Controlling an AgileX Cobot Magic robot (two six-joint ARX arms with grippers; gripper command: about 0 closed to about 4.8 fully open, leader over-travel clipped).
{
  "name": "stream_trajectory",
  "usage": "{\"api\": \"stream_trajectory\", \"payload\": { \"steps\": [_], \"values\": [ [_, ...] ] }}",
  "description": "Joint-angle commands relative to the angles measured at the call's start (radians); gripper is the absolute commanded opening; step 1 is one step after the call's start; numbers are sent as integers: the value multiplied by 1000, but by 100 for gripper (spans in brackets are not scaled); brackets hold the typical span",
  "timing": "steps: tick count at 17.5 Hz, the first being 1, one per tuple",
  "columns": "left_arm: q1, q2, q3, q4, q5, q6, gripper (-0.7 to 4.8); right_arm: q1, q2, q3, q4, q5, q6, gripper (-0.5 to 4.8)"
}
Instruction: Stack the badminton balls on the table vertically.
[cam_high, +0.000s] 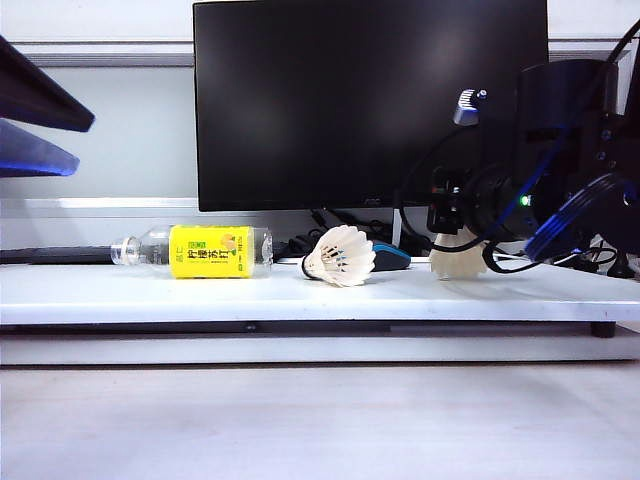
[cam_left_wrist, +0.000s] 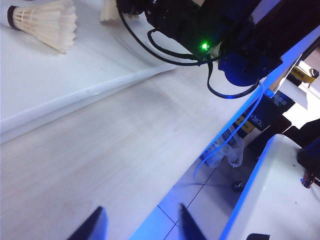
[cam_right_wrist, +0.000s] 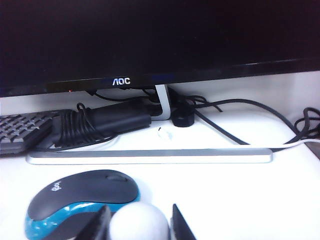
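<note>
One shuttlecock (cam_right_wrist: 138, 221) is sitting cork-first between the right fingers (cam_right_wrist: 138, 226), clamped; the other (cam_high: 341, 256) is lying on the desk (cam_high: 300, 295). Left fingers (cam_left_wrist: 142, 225) are hanging apart, empty. Next: releasing the held one upright on the desk.

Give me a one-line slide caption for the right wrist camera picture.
Right gripper grips a shuttlecock's white cork tip beside the blue-and-black mouse, facing the AOC monitor.

We're looking at two white feathered badminton balls (cam_high: 341, 255) on the white table (cam_high: 200, 295), a blue-and-black mouse (cam_right_wrist: 82, 200), a clear bottle (cam_high: 195, 251) wearing a yellow label, and a black monitor (cam_high: 370, 100) showing white lettering.
</note>
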Motion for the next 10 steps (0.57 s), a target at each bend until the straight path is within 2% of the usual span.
{"api": "stream_trajectory", "payload": {
  "steps": [1,4,8,10],
  "values": [
    [0,0,3,14,25,2,192,3,5,1,-5,2,-30,134],
    [0,0,3,21,25,2,192,22,5,1,-5,-2,-81,135],
    [0,0,3,21,26,2,192,25,5,0,-5,-1,-90,140],
    [0,0,3,21,26,2,192,26,5,0,-6,-2,-112,165]
  ]
}}
